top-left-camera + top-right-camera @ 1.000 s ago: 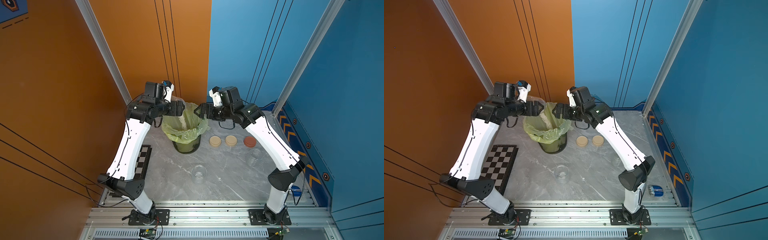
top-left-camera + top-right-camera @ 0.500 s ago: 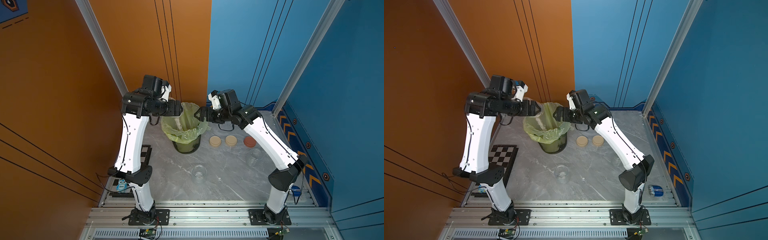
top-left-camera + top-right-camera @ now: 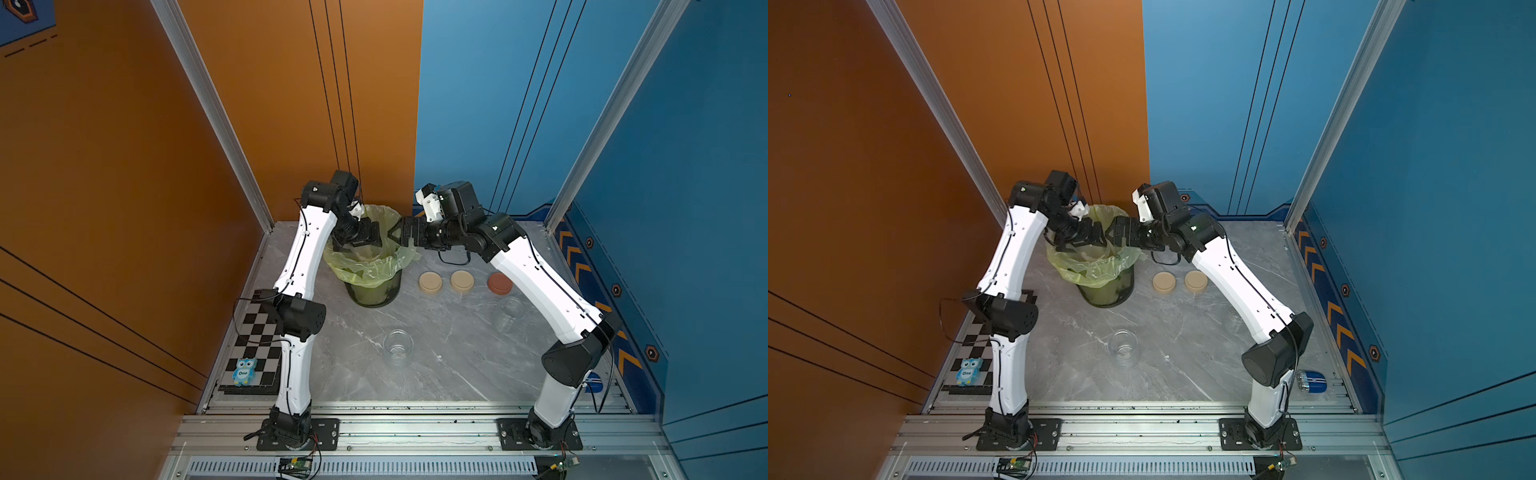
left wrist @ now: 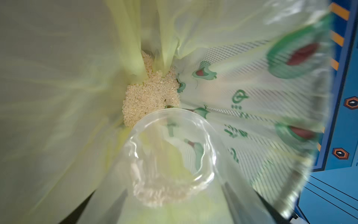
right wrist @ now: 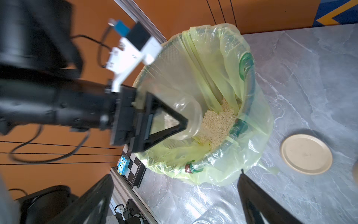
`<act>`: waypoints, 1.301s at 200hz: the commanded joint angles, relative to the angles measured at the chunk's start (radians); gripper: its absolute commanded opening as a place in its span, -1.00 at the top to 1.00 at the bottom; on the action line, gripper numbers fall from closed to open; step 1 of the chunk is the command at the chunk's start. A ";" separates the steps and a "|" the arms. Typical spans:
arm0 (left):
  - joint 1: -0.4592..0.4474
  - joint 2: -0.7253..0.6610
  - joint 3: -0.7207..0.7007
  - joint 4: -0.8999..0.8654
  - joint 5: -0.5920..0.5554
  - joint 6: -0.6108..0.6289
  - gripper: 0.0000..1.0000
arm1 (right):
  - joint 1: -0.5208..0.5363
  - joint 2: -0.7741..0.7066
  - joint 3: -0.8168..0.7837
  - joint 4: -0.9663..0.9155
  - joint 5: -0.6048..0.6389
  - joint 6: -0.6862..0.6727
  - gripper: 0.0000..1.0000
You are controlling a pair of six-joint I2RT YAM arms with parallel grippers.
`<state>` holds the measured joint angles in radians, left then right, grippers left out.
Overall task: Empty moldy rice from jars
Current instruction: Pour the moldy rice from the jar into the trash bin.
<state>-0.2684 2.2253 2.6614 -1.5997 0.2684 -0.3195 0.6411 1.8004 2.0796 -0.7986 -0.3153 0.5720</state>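
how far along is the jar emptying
Done: two jars look empty on the table, three lids off beside the bin, rice piled in its bag. In hand: left gripper tips the third jar over it, some grains inside. Left: only that remainder.

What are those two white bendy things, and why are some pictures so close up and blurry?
Those are two robot arms, seen from above in both top views. Each ends in a gripper, a pincer for grabbing, with a small camera near it; the two close-up pictures come from those cameras. The left gripper holds a clear jar tipped over a bin lined with a green bag, and rice lies in the bag. The right gripper is open and empty. On the grey table stand two more jars, lids off, and three lids lie in a row.
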 commanded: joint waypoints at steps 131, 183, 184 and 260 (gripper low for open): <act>0.050 -0.140 0.143 -0.049 0.021 -0.003 1.00 | -0.004 0.014 0.034 0.023 -0.034 0.035 -1.00; 0.065 -0.200 0.091 0.037 0.059 -0.002 1.00 | -0.021 0.022 0.036 0.025 -0.053 0.068 -1.00; 0.065 -0.202 0.087 0.040 0.062 -0.004 1.00 | -0.021 0.020 0.036 0.024 -0.053 0.069 -1.00; 0.148 -0.192 -0.037 0.203 0.427 -0.336 1.00 | -0.043 -0.015 0.019 0.022 -0.043 0.094 -1.00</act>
<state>-0.1440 2.0377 2.6186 -1.4597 0.5682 -0.5583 0.6025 1.8111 2.0861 -0.7921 -0.3614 0.6514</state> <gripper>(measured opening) 0.875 0.997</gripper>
